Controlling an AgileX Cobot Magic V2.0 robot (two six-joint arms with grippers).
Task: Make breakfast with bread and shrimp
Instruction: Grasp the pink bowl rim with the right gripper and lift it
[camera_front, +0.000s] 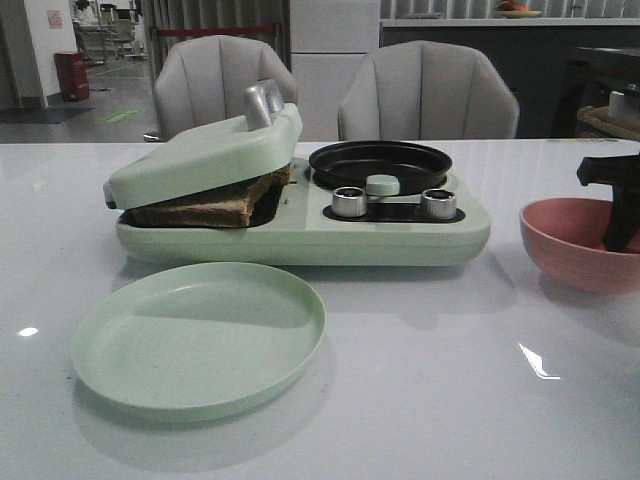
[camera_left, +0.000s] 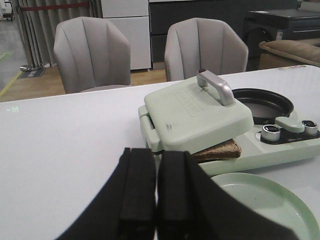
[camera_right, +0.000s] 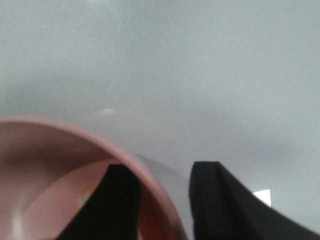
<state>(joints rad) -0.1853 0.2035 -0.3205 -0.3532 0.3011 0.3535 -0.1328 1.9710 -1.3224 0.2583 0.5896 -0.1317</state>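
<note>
Toasted bread (camera_front: 215, 205) with dark crusts lies in the left bay of the pale green breakfast maker (camera_front: 400, 240). The hinged lid (camera_front: 205, 150) rests tilted on the bread, and a corner of the bread (camera_left: 220, 150) pokes out. My left gripper (camera_left: 156, 155) is shut with nothing in it, hovering short of the maker. My right gripper (camera_right: 164, 167) is open astride the rim of the pink bowl (camera_right: 55, 150), one finger inside and one outside. A pale patch shows inside the bowl, but I cannot make out the shrimp.
A round black pan (camera_front: 380, 160) sits in the maker's right side, behind two silver knobs (camera_front: 348, 202). A pale green plate (camera_front: 200, 335) lies in front of the maker. The pink bowl (camera_front: 570, 245) stands at the table's right. Two grey chairs stand beyond the table.
</note>
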